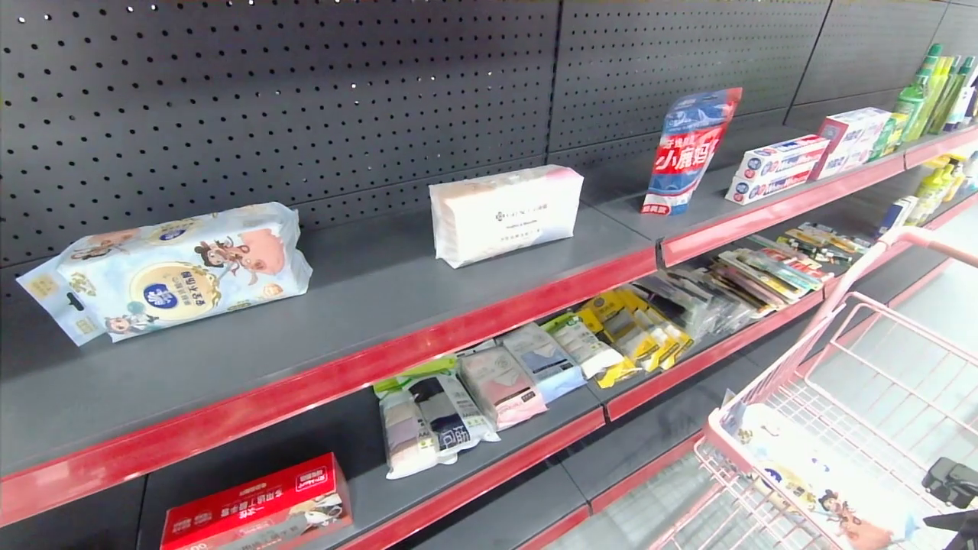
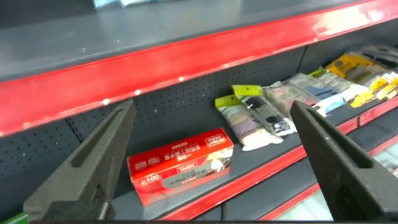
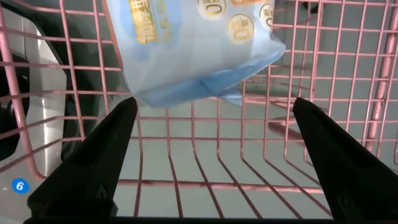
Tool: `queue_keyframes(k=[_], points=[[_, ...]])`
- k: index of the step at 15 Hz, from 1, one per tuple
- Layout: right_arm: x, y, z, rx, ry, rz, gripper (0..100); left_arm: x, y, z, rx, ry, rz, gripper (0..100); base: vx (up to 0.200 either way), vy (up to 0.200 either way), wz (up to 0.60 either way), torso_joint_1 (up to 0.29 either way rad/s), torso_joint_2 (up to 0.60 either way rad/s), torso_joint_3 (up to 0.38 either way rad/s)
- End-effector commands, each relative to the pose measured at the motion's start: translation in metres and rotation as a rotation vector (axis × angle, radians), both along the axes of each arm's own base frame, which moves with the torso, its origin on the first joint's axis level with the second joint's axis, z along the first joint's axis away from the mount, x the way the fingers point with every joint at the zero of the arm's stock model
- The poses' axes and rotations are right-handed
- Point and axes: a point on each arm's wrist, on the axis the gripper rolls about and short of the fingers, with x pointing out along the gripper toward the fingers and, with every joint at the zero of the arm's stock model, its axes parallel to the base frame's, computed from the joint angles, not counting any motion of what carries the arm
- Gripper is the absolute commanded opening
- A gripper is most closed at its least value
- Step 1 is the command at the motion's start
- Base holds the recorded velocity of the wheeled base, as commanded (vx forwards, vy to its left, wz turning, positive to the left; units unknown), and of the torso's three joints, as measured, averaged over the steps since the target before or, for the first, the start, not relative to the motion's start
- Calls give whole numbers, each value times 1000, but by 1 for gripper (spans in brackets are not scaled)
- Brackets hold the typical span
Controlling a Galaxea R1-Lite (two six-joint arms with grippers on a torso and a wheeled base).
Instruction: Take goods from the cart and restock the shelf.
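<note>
Pink wire cart at lower right in head view; cartoon-print pack lying inside, against wall nearest shelf. Similar pack and white pack sit on top shelf.

Left wrist view: left claw wide open, empty, facing lower shelf. Red box farther off, in line with gap.

Right wrist view: right claw wide open, empty, inside cart. Cartoon-print pack just ahead of tips, centred on gap, not touching.

Before me, the shelf bears a wipes pack, a white pack, a pouch and boxes.
</note>
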Motion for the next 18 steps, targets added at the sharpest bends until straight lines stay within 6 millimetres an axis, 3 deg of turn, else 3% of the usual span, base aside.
queue_keyframes(k=[1, 8, 10, 14, 18], points=[[1, -1, 1, -5, -6, 1, 100, 0, 0, 0, 0, 0, 0, 100, 0, 0, 0, -41, 124, 61], [12, 12, 7, 30, -99, 113, 100, 0, 0, 0, 0, 0, -2, 100, 0, 0, 0, -5, 10, 6], [26, 19, 8, 49, -122, 161, 100, 0, 0, 0, 0, 0, 1, 100, 0, 0, 0, 0, 0, 0], [49, 29, 11, 111, -113, 119, 100, 0, 0, 0, 0, 0, 1, 100, 0, 0, 0, 0, 0, 0], [59, 22, 2, 105, -85, 88, 100, 0, 0, 0, 0, 0, 1, 100, 0, 0, 0, 0, 0, 0]])
